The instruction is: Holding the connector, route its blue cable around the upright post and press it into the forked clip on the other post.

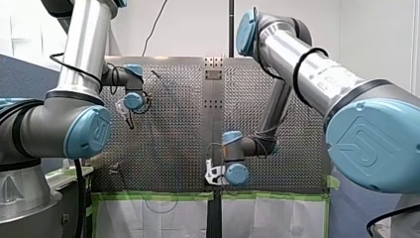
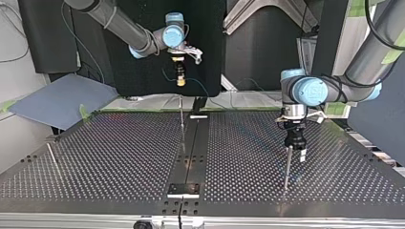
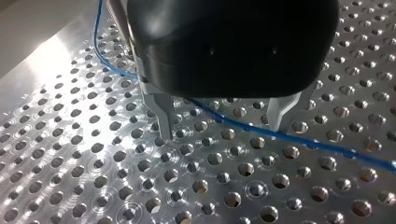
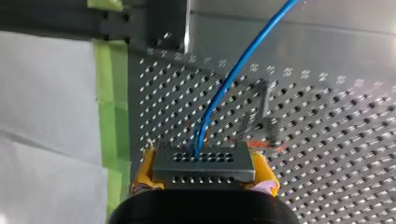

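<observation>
Yellow pads [image 4: 142,172] of my right gripper [image 4: 204,171] squeezed the grey connector [image 4: 204,163], a flat block dotted with small holes, high over the edge of the table [image 4: 327,140]. Its thin blue cable [image 4: 224,88] curved away. My left gripper [image 3: 222,129] hung low over the table, fingers spread apart, the cable running past them.

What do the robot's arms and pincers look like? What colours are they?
My left arm and my right arm are shiny silver tubes with grey joints and round light-blue caps, each stamped with a curly logo. Thin black cables loop along them. My left pincer is a rounded black block with two pale metal fingers. My right pincer is black too, with yellow pads.
</observation>
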You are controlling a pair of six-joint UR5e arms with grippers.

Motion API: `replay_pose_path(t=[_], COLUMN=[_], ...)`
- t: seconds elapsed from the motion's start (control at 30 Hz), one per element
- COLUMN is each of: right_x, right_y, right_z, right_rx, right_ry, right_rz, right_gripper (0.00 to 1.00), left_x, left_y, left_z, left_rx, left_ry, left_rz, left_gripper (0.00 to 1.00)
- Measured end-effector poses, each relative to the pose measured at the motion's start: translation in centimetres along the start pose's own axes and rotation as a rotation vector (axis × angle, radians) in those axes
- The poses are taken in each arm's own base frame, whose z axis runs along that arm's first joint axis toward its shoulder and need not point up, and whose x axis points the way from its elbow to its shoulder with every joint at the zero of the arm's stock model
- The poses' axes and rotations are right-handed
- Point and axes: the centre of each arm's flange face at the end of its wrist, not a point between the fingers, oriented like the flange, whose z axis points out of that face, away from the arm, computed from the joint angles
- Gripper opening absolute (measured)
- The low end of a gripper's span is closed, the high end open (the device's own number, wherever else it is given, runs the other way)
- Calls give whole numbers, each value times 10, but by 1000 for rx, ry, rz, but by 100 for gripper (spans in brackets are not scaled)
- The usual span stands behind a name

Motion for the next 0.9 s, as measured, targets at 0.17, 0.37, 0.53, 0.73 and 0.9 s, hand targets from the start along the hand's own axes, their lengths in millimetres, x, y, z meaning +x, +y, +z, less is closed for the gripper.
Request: replay_pose_path(t=[0.17,0.37,0.53,0.73,0.9], right_x=[-25,-55,-79,-110,-138], right_y=[9,23,35,46,54], right_z=[5,11,17,20,21], right_rx=[-21,-45,-63,-78,-84], right_ry=[-16,-34,-38,-39,-41], right_rz=[-1,2,10,16,22], right_gripper=[0,0,0,0,0], left_x=[0,-1,-1,-1,-1], left_y=[0,1,2,2,2], left_z=[0,0,0,0,0], left_rx=[-1,-10,-13,-14,-14], left_ry=[0,-5,-6,-6,-7], left_rz=[0,0,0,0,0], left_gripper=[98,98,98,98,98])
